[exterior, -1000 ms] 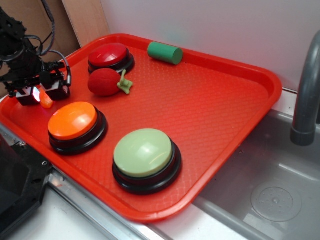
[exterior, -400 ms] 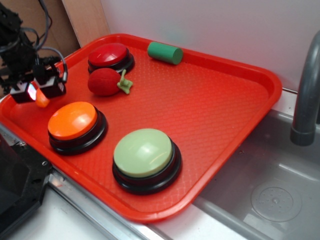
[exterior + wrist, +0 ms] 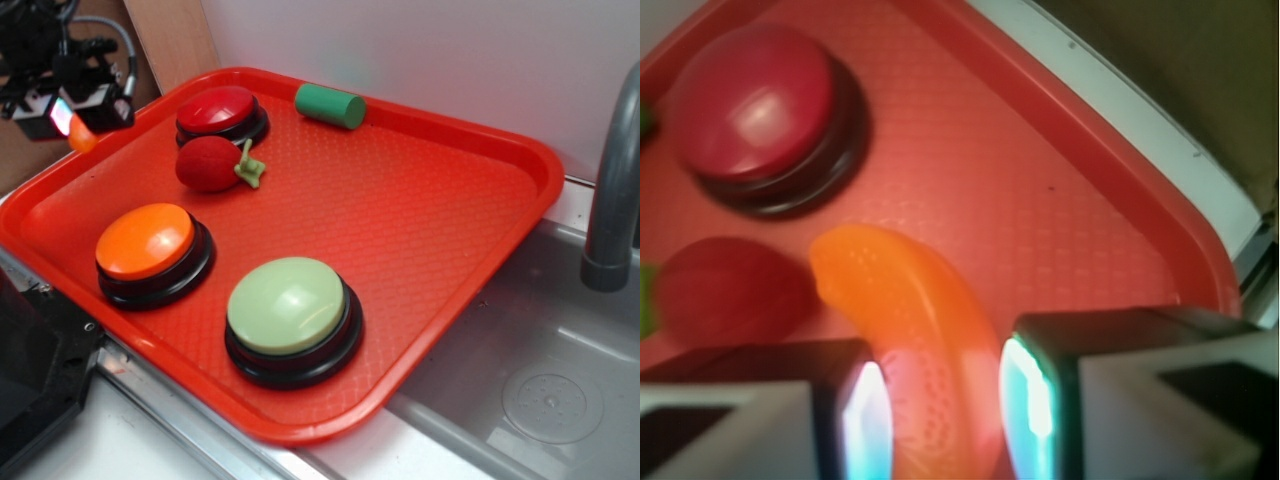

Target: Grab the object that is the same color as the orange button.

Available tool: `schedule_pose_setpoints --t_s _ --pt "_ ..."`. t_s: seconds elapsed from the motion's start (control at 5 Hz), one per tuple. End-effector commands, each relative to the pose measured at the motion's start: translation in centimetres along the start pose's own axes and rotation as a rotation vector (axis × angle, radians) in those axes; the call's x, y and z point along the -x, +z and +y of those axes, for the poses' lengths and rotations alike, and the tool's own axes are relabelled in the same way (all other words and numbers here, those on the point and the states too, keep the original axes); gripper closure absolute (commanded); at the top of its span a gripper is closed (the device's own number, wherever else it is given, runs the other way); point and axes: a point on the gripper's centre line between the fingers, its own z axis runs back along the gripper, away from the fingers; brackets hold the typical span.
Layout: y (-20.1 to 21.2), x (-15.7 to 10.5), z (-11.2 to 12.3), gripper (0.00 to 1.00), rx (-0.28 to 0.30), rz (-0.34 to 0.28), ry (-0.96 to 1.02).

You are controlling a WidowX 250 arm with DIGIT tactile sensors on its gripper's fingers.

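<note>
Gripper (image 3: 940,400) clamps orange segment (image 3: 915,340) between pads, above tray's (image 3: 420,230) left corner. Lower end hidden between pads. Long axis curves away from gripper, free tip toward red button (image 3: 755,105).

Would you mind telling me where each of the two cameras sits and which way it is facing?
Exterior: off the tray's near corner, raised, looking down across the orange button, pale green button and sink; the gripper shows top left, holding the orange citrus segment.
Wrist: on the gripper, looking down past its fingers at the segment and the tray below.
Shared: the segment, the red button, the strawberry toy, the tray.
</note>
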Motion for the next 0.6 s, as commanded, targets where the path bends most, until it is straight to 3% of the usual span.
schedule_pose_setpoints --t_s 0.0,0.2,0.4 --pt "6.1 0.4 -7.8 1.0 0.026 0.098 -0.339" --pt "6.8 1.2 -9.9 1.0 0.046 0.123 -0.436" --pt "6.4 1.3 -10.5 1.0 0.03 0.118 -0.462"
